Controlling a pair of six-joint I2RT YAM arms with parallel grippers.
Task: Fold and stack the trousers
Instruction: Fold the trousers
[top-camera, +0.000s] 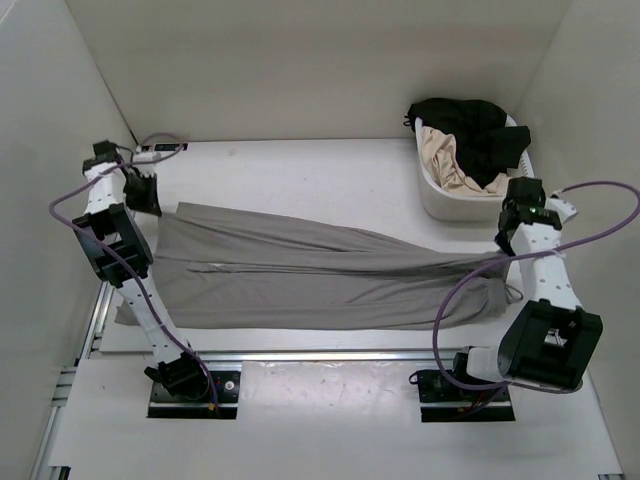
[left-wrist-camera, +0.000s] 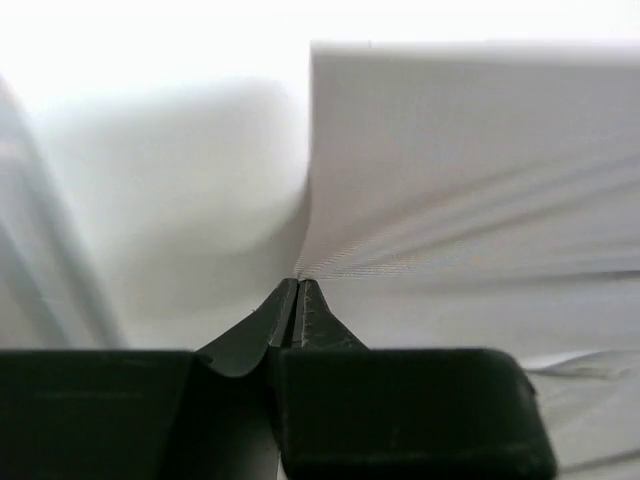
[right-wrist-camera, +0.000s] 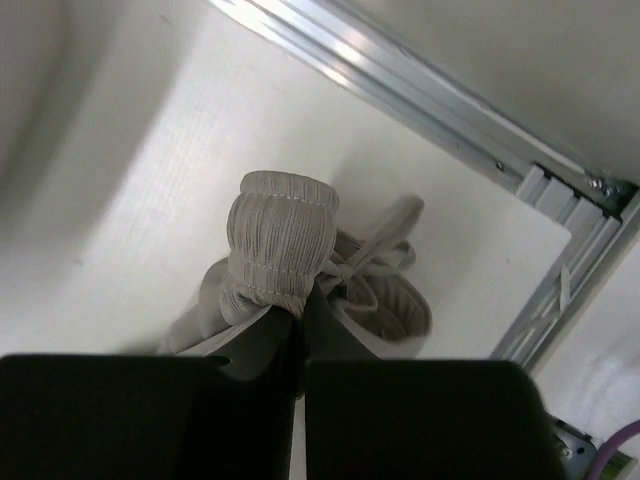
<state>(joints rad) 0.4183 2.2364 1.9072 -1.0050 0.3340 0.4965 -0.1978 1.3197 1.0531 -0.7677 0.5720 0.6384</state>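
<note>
Trousers (top-camera: 320, 275) of thin grey cloth lie stretched lengthwise across the white table (top-camera: 300, 170). The legs point toward my left and the waist toward my right, and long soft creases run along both legs. I judge them light, limp and a little slippery. They will sag wherever they are not held and keep no shape of their own. The firm places to take hold are the thick ones: waistband, hems and corners.

The left gripper (left-wrist-camera: 298, 300) is pinched fully closed on the far corner of the leg end. In its wrist view the cloth fans out in fine tension lines from the tips. The right gripper (right-wrist-camera: 297, 312) is also closed, clamped on the gathered elastic waistband (right-wrist-camera: 280, 235). The waistband bunches above its jaws, with the drawstring (right-wrist-camera: 375, 262) knotted just beside. Both ends are held.

A white basket (top-camera: 437, 200) sits at the far right of the table, near the right arm. A black garment (top-camera: 465, 120) and a beige garment (top-camera: 445, 158) are heaped in it. A purple cable (top-camera: 462, 278) loops across the waist end of the trousers. The left arm (top-camera: 125, 250) reaches over the near left corner of the cloth. I judge either could snag or drag a fold. A metal rail (right-wrist-camera: 400, 75) runs along the table edge near the waistband.
</note>
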